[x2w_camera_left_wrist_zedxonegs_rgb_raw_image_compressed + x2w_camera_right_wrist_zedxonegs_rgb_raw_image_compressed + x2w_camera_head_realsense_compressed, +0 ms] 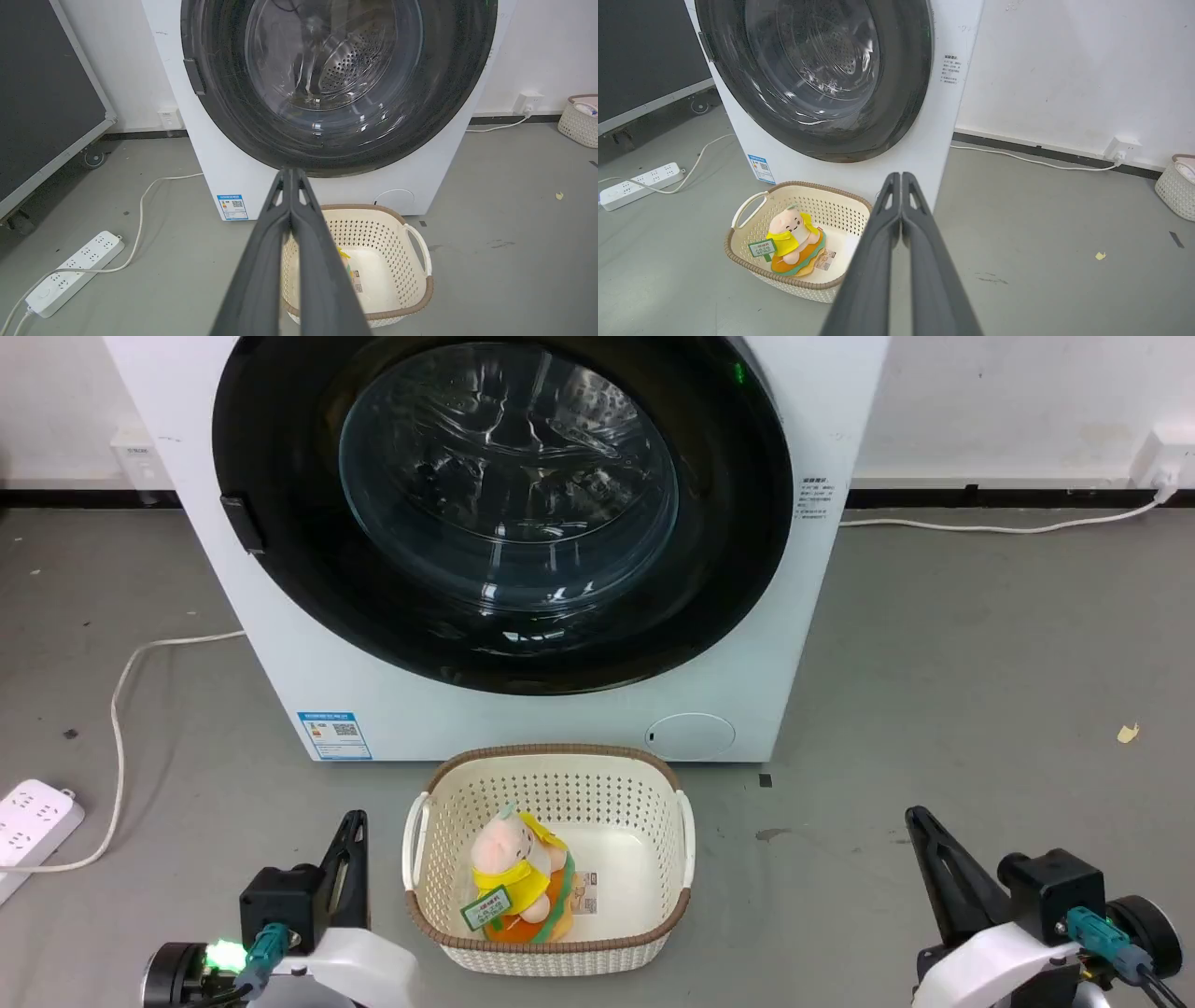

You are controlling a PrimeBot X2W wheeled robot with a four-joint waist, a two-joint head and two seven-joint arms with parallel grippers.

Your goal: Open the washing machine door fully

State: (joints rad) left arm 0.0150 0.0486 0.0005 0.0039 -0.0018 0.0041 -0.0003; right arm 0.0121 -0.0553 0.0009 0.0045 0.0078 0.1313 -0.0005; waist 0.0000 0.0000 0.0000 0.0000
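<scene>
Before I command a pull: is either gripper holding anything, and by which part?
Nothing. Left gripper and right gripper are shut empty, short of the washing machine door.

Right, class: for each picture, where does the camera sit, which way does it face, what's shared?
Head view: head-mounted, looking down at the washing machine door; left gripper, right gripper in bottom corners.
Left wrist view: low, facing the door; shut gripper bottom centre.
Right wrist view: low, door seen obliquely; shut gripper likewise.
All share the basket.
</scene>
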